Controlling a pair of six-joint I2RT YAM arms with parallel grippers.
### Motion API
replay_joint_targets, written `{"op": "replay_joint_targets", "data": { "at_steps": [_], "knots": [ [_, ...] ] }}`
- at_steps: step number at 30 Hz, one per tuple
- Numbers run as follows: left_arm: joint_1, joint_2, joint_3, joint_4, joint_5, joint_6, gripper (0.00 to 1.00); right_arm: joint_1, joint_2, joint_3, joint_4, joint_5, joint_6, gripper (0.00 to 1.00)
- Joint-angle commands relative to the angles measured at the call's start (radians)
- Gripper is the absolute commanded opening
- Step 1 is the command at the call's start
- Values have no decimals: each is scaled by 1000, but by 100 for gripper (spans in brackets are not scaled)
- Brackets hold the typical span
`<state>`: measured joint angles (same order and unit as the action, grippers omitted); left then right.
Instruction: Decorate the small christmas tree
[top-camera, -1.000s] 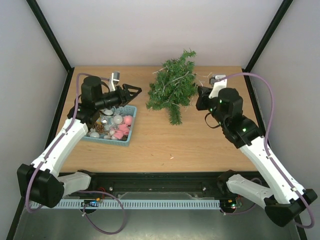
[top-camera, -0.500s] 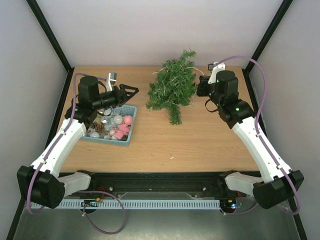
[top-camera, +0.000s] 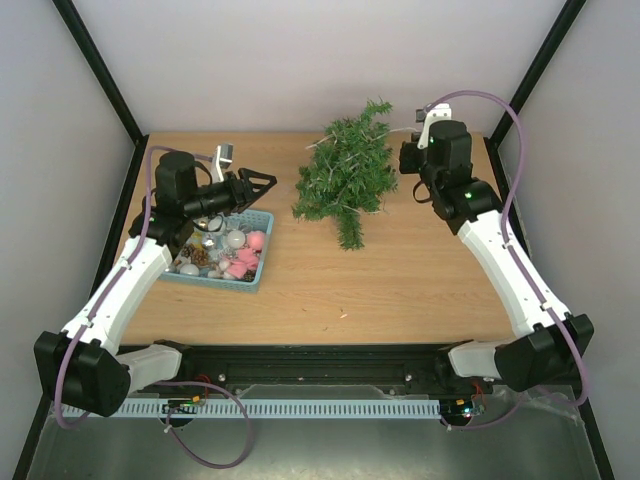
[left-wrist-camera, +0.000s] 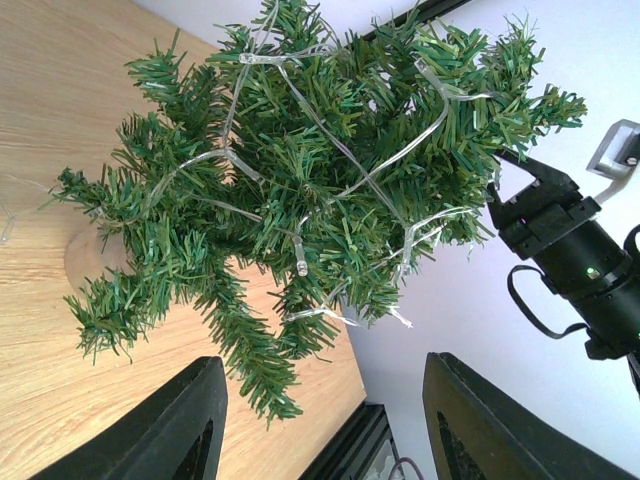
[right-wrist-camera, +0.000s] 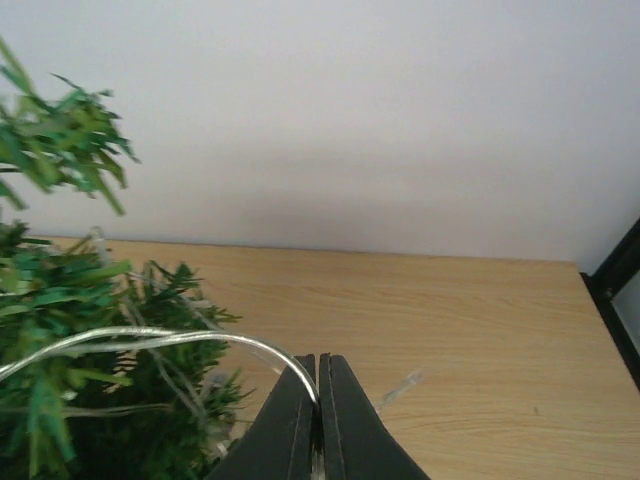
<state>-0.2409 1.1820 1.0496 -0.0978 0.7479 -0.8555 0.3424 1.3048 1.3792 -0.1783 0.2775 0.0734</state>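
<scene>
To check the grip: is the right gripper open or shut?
Shut. The right gripper's fingers meet with no gap in the wrist view, and the clear wire from the tree runs in between them.

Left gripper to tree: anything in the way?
Nothing visible. The left gripper, open, faces the small christmas tree across bare tabletop; the teal basket sits beneath it, out of the path. The right gripper pinches the light string on the tree's other side.

- Pale wood surface (top-camera: 400, 280), evenly lit.
- Plain white back wall (top-camera: 320, 60), with pale side walls (top-camera: 45, 180).
- Black posts (top-camera: 98, 70) at the far corners.
- White slotted rail (top-camera: 300, 408) along the near edge.
</scene>
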Motion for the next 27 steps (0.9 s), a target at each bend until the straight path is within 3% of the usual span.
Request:
{"op": "replay_joint_targets", "data": {
  "at_steps": [1, 12, 15, 17, 27],
  "knots": [
    [9, 5, 8, -19, 14, 18, 56, -18, 30, 36, 15, 63, -51, 2],
    [13, -18, -31, -32, 1, 28, 56, -22, 42, -12, -13, 2, -3, 5],
    [14, -19, -45, -26, 4, 26, 56, -23, 47, -3, -34, -55, 0, 15],
    [14, -22, -47, -26, 3, 26, 56, -23, 50, 7, -51, -80, 3, 30],
    [20, -28, -49, -40, -7, 34, 56, -40, -26, 89, -167, -105, 82, 57]
  ]
}}
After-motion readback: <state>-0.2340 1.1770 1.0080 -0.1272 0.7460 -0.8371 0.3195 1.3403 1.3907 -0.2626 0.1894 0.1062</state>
